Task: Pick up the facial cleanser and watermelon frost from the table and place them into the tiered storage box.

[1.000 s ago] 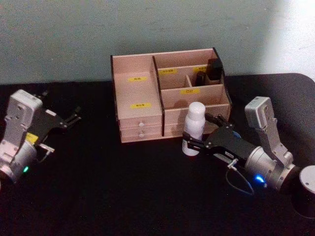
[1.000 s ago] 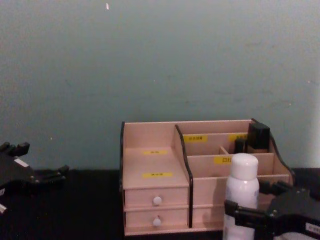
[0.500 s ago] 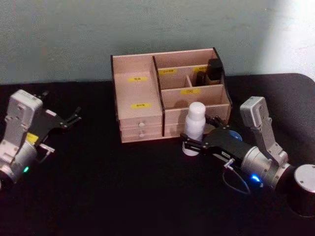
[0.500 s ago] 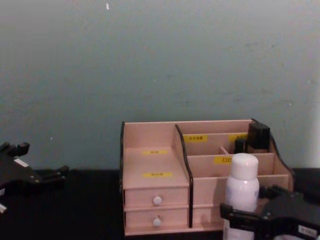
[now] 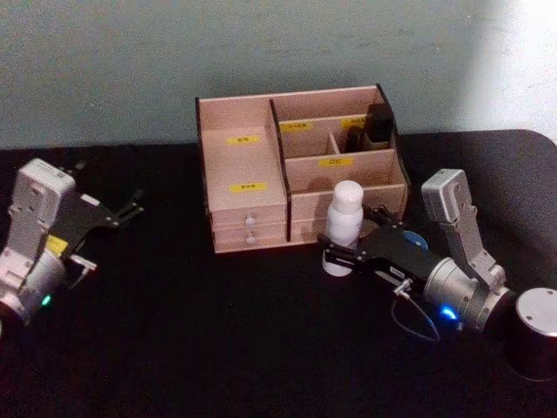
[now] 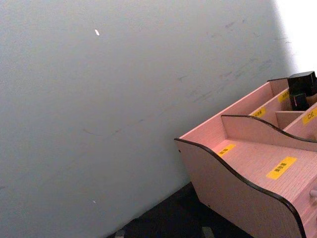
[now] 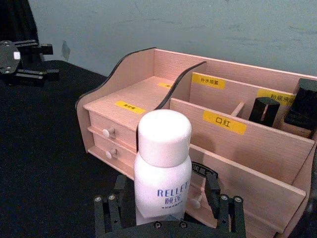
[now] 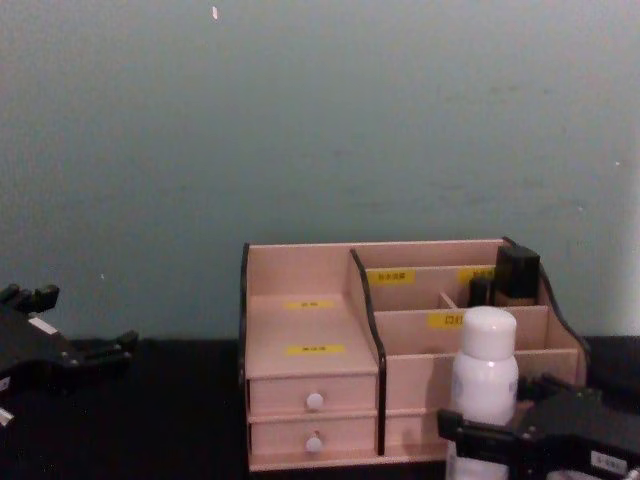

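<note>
The facial cleanser (image 5: pixel 345 225), a white bottle with a white cap, stands upright on the black table just in front of the tiered storage box (image 5: pixel 233 117). My right gripper (image 5: pixel 349 237) is open around the bottle's lower half. In the right wrist view one finger stands on each side of the bottle (image 7: pixel 164 178) with a gap to it. From the chest the bottle (image 8: pixel 484 372) rises above the gripper (image 8: pixel 495 422). The watermelon frost is hidden or out of view. My left gripper (image 5: pixel 130 207) is parked open at the far left.
Black items (image 5: pixel 372 127) stand in the box's back right compartments. Small white-knobbed drawers (image 5: pixel 250 226) face me. A small blue object (image 5: pixel 417 237) peeks out behind the right gripper; I cannot tell what it is. The dark cylinder (image 5: pixel 533 335) at the near right is part of my right arm.
My right gripper has sunk lower around the white bottle and its wrist has dropped toward the table. The bottle has stayed where it was, and the left arm has not moved.
</note>
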`<state>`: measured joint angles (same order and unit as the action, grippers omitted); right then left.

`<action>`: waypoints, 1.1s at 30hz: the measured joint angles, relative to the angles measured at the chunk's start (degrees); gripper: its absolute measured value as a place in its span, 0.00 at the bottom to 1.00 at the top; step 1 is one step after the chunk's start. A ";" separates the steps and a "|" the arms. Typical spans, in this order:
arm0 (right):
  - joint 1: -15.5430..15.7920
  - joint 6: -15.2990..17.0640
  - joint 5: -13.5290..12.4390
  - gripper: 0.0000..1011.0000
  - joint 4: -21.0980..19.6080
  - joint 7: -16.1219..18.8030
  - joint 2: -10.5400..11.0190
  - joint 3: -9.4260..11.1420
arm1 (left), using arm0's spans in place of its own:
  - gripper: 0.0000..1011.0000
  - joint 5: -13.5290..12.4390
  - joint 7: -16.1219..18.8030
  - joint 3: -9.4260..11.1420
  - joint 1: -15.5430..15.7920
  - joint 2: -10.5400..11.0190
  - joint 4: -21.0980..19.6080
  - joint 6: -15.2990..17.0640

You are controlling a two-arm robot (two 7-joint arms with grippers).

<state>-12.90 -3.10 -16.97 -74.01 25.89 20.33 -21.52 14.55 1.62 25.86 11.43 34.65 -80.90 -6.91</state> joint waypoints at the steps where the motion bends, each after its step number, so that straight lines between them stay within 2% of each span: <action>1: -0.04 0.05 0.00 0.99 0.04 0.08 -0.02 0.00 | 0.99 0.00 0.00 0.00 0.00 0.00 0.00 0.00; 19: -0.06 0.13 -0.11 0.98 0.06 0.16 -0.02 -0.06 | 0.99 0.00 0.00 0.00 0.00 0.00 0.00 0.00; 25: -0.04 0.10 -0.13 0.88 0.04 0.13 0.00 -0.06 | 0.99 0.00 0.00 0.00 0.00 0.00 0.00 0.00; 33: -0.02 0.05 -0.13 0.63 -0.01 0.09 0.01 -0.06 | 0.99 0.00 0.00 0.00 0.00 0.00 0.00 0.00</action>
<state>-12.92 -3.05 -17.10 -74.03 25.97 20.34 -21.58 14.55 1.62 25.86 11.43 34.64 -80.90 -6.91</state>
